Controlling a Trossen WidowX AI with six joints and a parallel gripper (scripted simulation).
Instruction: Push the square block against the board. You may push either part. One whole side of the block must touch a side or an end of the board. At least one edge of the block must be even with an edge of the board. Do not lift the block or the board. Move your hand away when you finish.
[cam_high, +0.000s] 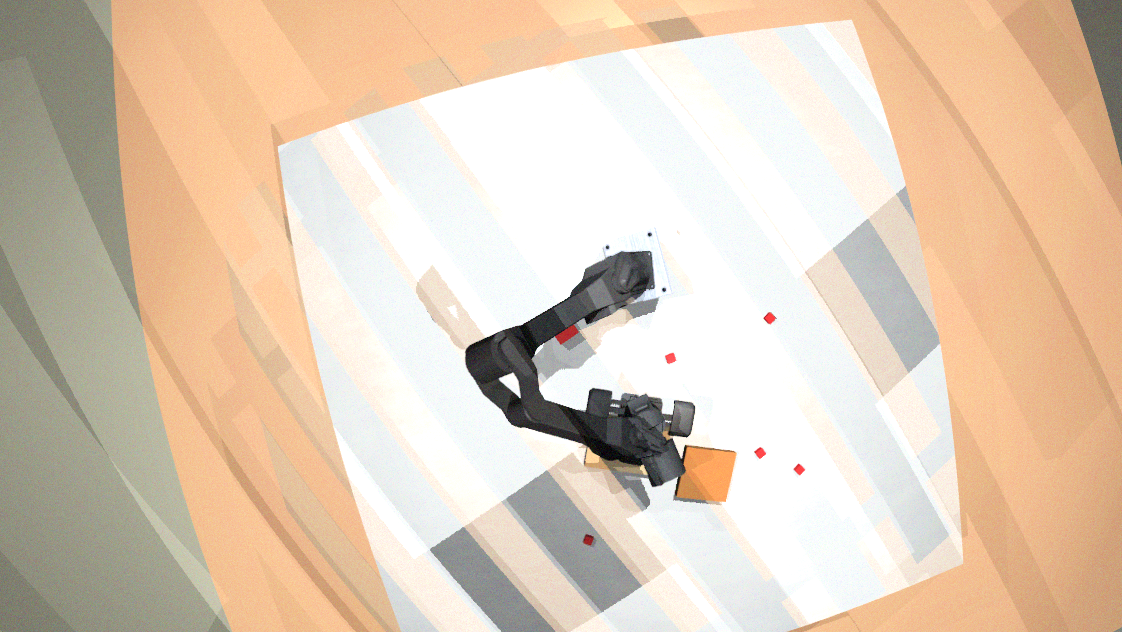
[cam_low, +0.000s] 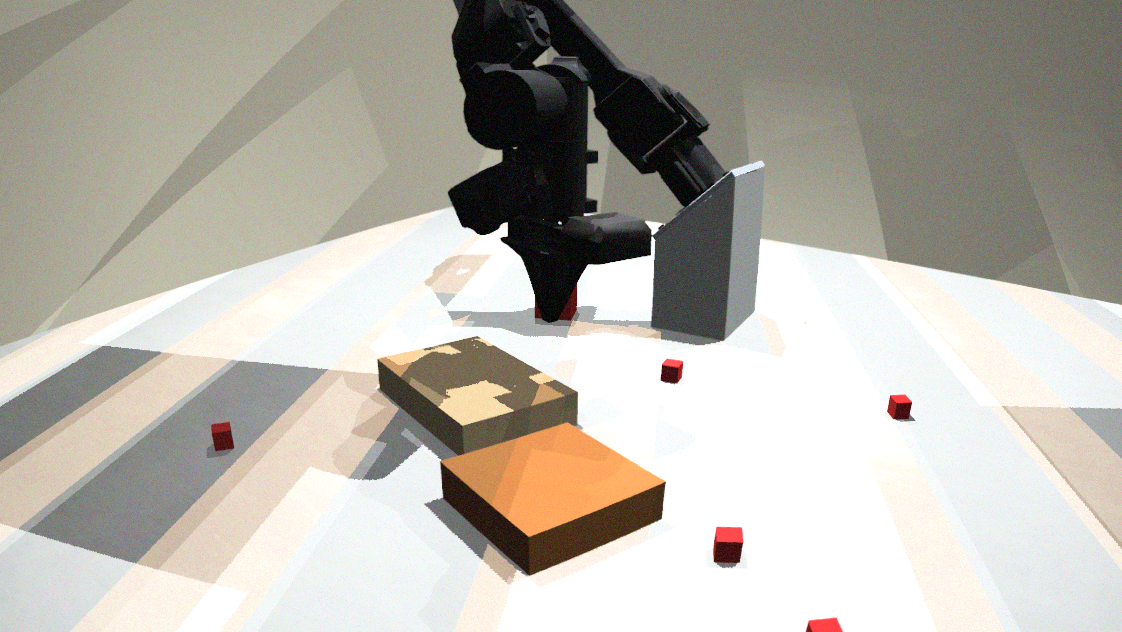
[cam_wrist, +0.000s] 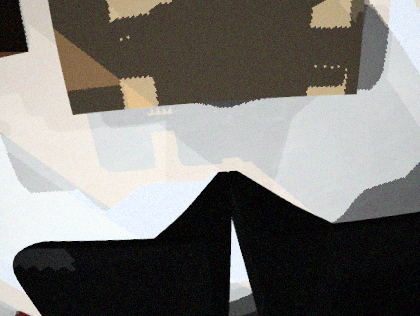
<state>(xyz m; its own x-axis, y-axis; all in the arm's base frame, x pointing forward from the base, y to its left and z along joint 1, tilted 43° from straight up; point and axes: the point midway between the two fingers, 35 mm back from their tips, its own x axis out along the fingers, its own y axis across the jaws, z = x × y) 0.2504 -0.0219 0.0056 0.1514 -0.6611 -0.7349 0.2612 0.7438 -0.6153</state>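
Note:
The orange square block (cam_high: 705, 474) (cam_low: 553, 482) lies flat. The tan rectangular board (cam_high: 604, 463) (cam_low: 478, 400) (cam_wrist: 215, 55) lies flat beside it, towards the left in the top view, partly hidden by the arm there. A narrow gap seems to separate them, and the block sits offset along the board's end. My gripper (cam_low: 551, 317) (cam_wrist: 227, 181) is shut and empty, pointing down. Its tips are off the board's long side that faces the robot base, with a gap in the wrist view. From above, the arm hides the tips.
Small red cubes lie on the base side (cam_high: 670, 358) (cam_low: 672, 370), beyond the block (cam_high: 760, 452) (cam_low: 728, 544) and past the board's far side (cam_high: 588, 540) (cam_low: 222, 436). A larger red box (cam_high: 566, 335) (cam_low: 570, 303) lies near the arm. The grey base stand (cam_low: 690, 274) stands behind.

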